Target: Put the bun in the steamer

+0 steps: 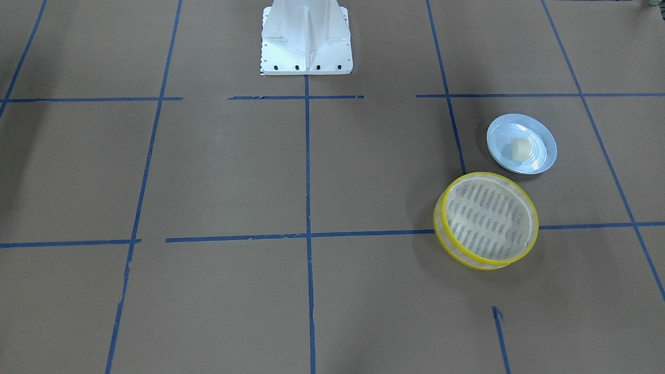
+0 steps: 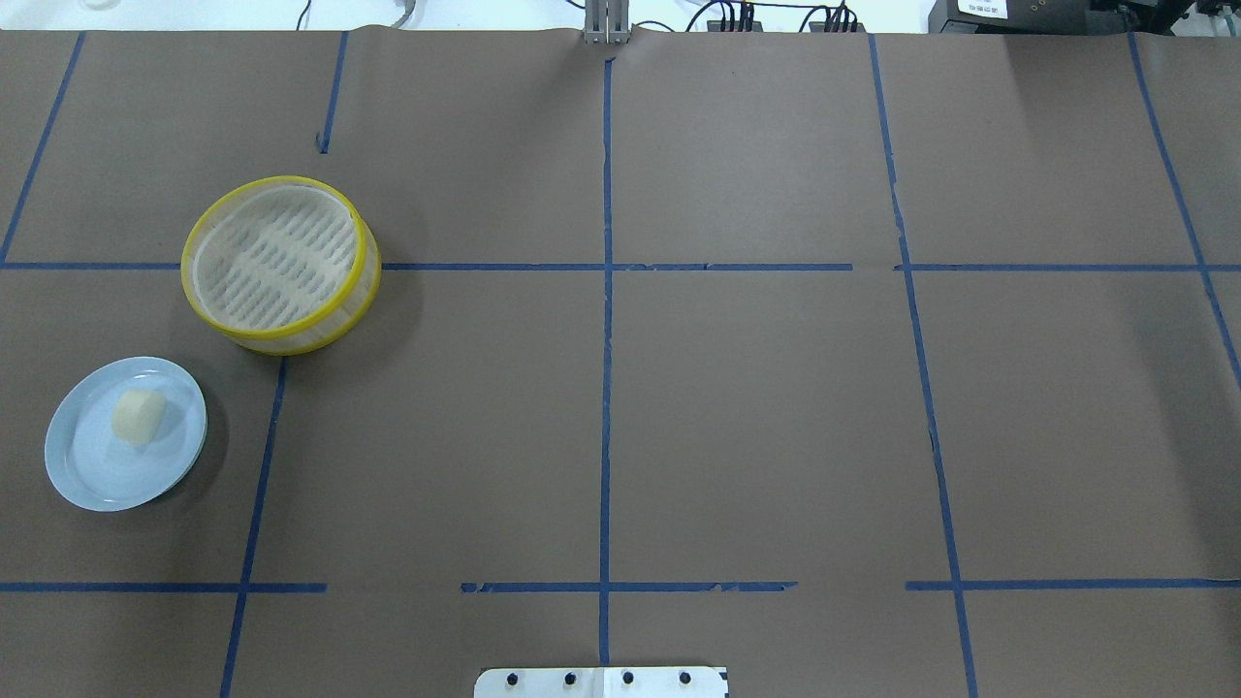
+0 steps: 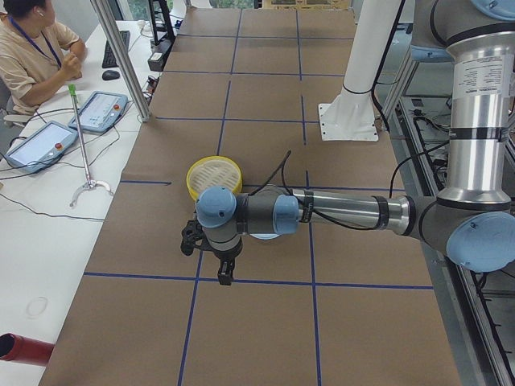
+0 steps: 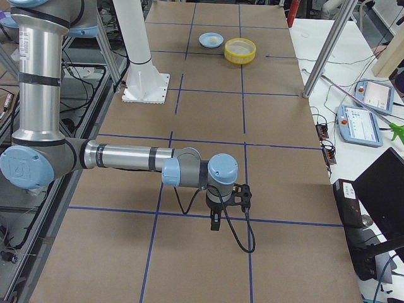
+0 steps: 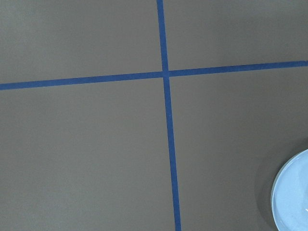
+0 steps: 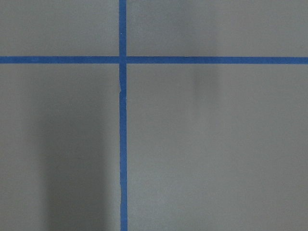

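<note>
- Nearest us stands the steamer.
- The bun lies on the plate, just beside the steamer.
- The left gripper hangs nearer the steamer than the right gripper; we cannot tell either's opening.

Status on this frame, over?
Left gripper, right gripper: open or shut unreadable. Bun on plate, steamer empty. No obstruction seen.

The brown table (blue tape grid) carries the steamer and a plate.
</note>
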Motion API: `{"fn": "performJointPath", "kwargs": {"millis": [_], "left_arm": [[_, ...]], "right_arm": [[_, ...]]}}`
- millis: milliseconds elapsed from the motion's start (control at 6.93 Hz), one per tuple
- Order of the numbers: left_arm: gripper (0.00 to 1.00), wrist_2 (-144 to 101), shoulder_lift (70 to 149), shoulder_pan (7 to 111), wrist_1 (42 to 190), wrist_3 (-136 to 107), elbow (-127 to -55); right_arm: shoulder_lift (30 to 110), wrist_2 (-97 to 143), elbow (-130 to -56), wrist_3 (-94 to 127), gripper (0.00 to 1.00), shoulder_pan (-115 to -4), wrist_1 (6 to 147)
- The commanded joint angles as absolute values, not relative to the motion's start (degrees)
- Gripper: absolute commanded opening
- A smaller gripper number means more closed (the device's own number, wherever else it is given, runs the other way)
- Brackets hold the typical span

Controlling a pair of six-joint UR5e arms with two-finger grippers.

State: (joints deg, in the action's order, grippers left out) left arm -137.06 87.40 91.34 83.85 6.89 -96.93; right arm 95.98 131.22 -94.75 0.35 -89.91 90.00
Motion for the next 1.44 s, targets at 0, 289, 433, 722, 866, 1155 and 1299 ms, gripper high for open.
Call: {"fn": "performJointPath", "kwargs": {"millis": [0,289,433,722,866,1155,1299], "left_arm": [[1.0,-137.0,87.7,91.3,83.8,6.9,-97.6],[1.0,-136.4,87.2,91.2,84.5,7.8,-97.4],[1.0,-136.9,86.9,91.2,85.2,7.7,-97.6],[1.0,-137.0,86.9,91.2,86.4,7.7,-97.6],[1.0,-138.9,86.9,91.1,86.5,7.0,-98.0],[1.0,-140.3,87.1,89.1,95.1,7.1,-98.5],[1.0,-140.3,87.1,82.9,102.0,0.9,-98.8]], "right_arm": [[96.0,131.2,-94.7,0.4,1.0,-89.9,90.0],[96.0,131.2,-94.7,0.4,1.0,-89.9,90.0],[96.0,131.2,-94.7,0.4,1.0,-89.9,90.0],[96.0,131.2,-94.7,0.4,1.0,-89.9,90.0],[96.0,131.2,-94.7,0.4,1.0,-89.9,90.0],[96.0,131.2,-94.7,0.4,1.0,-89.9,90.0],[96.0,131.2,-94.7,0.4,1.0,-89.9,90.0]]}}
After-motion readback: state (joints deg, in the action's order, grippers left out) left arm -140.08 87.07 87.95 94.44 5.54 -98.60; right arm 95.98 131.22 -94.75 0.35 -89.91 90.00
